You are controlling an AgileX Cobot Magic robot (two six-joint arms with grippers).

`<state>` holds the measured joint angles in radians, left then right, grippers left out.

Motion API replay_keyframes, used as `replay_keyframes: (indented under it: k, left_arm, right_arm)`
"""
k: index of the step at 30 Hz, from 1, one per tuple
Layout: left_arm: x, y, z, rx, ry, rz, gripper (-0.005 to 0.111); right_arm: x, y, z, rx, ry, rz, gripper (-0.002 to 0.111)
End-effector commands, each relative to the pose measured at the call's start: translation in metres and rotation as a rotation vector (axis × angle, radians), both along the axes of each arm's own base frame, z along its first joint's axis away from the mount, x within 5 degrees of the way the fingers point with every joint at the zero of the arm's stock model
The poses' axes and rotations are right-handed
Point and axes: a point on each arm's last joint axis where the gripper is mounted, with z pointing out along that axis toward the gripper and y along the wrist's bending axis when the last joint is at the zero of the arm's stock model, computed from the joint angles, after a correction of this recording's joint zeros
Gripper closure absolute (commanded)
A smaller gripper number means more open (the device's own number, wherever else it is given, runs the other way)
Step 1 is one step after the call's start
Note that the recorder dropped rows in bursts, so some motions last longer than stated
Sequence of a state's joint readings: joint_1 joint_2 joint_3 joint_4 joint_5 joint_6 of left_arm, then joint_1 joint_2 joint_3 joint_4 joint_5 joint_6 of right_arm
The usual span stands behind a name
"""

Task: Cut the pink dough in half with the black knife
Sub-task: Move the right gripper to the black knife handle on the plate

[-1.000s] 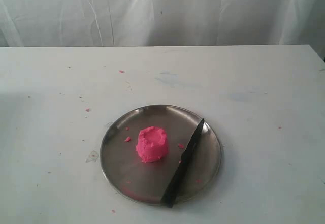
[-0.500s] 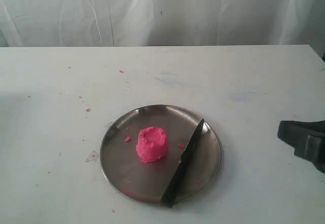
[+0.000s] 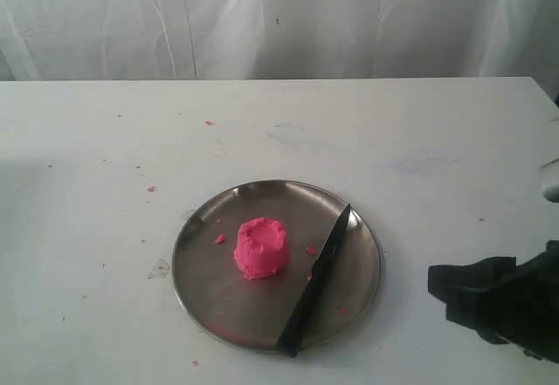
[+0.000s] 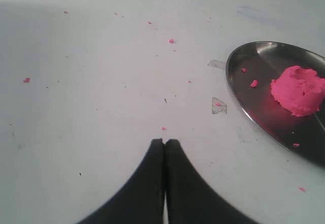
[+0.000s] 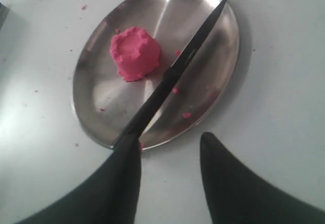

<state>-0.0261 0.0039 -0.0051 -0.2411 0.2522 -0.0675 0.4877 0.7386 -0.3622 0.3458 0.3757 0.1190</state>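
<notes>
The pink dough [image 3: 261, 247] stands as one stubby cylinder on the steel plate [image 3: 227, 311], left of centre; it also shows as the dough [image 5: 135, 53] and the dough [image 4: 298, 90]. The black knife [image 3: 316, 278] lies diagonally across the plate's right side, handle over the near rim and tip toward the far rim, seen too as the knife [image 5: 175, 76]. My right gripper [image 5: 170, 140] is open, empty, near the handle end of the knife, and enters the exterior view as the gripper [image 3: 450, 293] at lower right. My left gripper [image 4: 165, 141] is shut on nothing, over bare table left of the plate [image 4: 244, 56].
Tiny pink crumbs [image 3: 218, 239] dot the plate and the white table [image 3: 393, 140]. A white curtain [image 3: 279, 18] hangs behind the table's far edge. A scrap of clear tape [image 3: 159, 270] lies left of the plate.
My right arm has come in from the right edge and moved left and nearer, toward the plate. Dough, knife and plate have not moved.
</notes>
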Motion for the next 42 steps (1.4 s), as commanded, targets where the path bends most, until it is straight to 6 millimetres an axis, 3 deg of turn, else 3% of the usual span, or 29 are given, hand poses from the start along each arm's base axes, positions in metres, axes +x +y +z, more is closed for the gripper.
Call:
replay_keyframes:
  k: [1,10,15,19,25,30,42]
  left_arm:
    - [0.000,0.000,-0.001,-0.009,-0.002,0.005,0.107]
    - [0.000,0.000,-0.001,-0.009,-0.002,0.005,0.107]
    - [0.000,0.000,-0.001,-0.009,-0.002,0.005,0.107]
    - [0.000,0.000,-0.001,-0.009,-0.002,0.005,0.107]
    - [0.000,0.000,-0.001,-0.009,-0.002,0.005,0.107]
    - [0.000,0.000,-0.001,-0.009,-0.002,0.005,0.107]
    - [0.000,0.000,-0.001,-0.009,-0.002,0.005,0.107]
  right_arm:
    - [0.008,-0.004,0.000,-0.141,-0.130,0.039,0.071]
    - [0.010,0.000,0.004,-0.090,-0.168,0.042,0.071]
    - [0.001,0.015,0.008,0.098,-0.099,0.149,0.071]
    - [0.005,0.025,0.011,0.242,-0.061,0.142,0.071]
    - [0.025,0.040,-0.015,0.297,0.131,0.106,0.069]
    - [0.039,0.049,-0.044,0.236,0.284,0.089,0.058]
    - [0.071,0.067,-0.057,0.199,0.356,0.091,0.056]
